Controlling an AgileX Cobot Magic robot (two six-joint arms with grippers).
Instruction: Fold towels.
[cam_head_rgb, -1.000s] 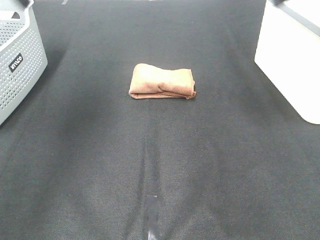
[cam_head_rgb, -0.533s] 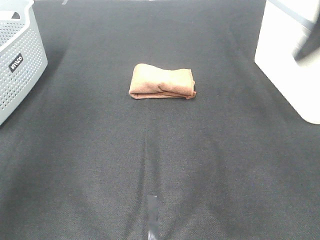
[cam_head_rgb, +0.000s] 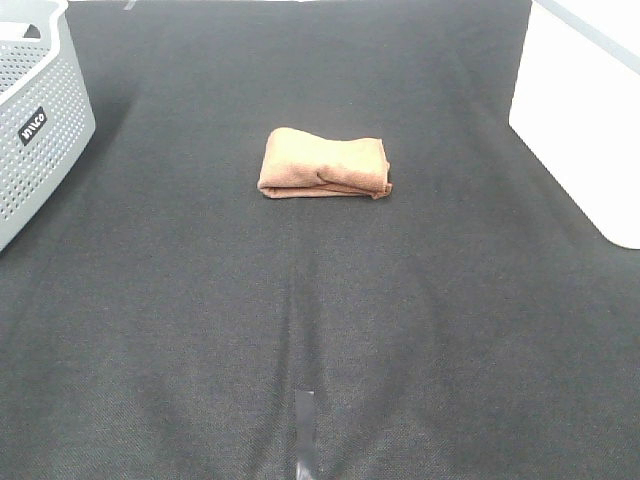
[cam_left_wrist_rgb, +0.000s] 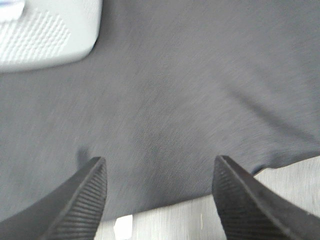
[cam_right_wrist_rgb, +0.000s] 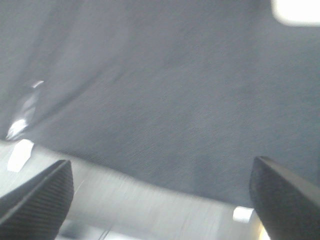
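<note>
1. Gone from the overhead view: dark blur at right edge; towel (cam_head_rgb: 324, 162) unmoved, folded, mid-bench (cam_head_rgb: 300, 320).
2. Left claw (cam_left_wrist_rgb: 159, 200) spread, empty.
3. Right claw (cam_right_wrist_rgb: 165, 197) spread wide, empty; view blurred.
4. Basket (cam_head_rgb: 35, 110) cut off.

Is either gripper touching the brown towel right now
No, the towel lies folded alone on the dark cloth, and both the left gripper and right gripper hang open over bare fabric.
</note>
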